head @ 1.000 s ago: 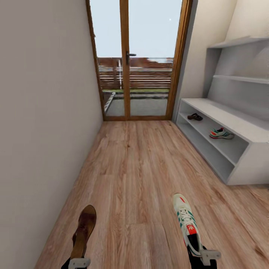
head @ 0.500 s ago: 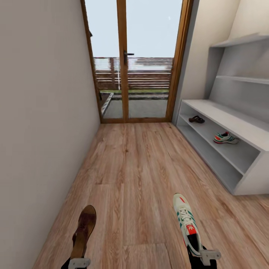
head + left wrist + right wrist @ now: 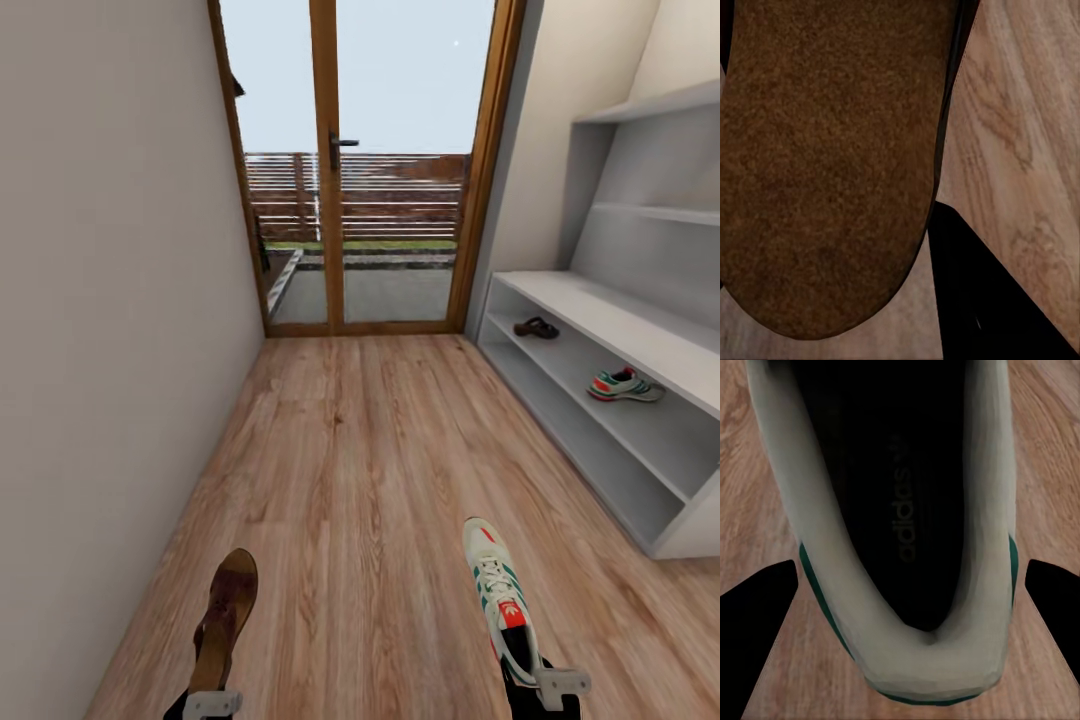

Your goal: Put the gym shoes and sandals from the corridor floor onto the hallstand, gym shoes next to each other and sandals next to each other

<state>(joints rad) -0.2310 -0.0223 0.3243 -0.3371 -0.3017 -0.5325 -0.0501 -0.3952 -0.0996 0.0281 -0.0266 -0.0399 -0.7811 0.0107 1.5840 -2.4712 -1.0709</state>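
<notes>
In the head view my left gripper (image 3: 212,703) is shut on the heel end of a brown sandal (image 3: 226,618), which it holds above the corridor floor (image 3: 370,470). The left wrist view looks onto that sandal's dark footbed (image 3: 832,150). My right gripper (image 3: 545,690) is shut on a white gym shoe (image 3: 498,596) with green stripes and a red tongue patch. Its heel opening (image 3: 900,510) sits between the two dark fingers (image 3: 754,619) in the right wrist view. The pale grey hallstand (image 3: 600,320) stands along the right wall. On its upper open shelf lie a second sandal (image 3: 536,328) and a second gym shoe (image 3: 625,386), well apart.
A glazed wooden door (image 3: 330,160) closes the corridor's far end. A plain wall (image 3: 110,350) runs close along the left side. Bare plank floor stretches ahead between that wall and the hallstand.
The view has advanced down the corridor: the door and hallstand look nearer and the hallstand has slid rightward. Both held shoes keep their place in the picture.
</notes>
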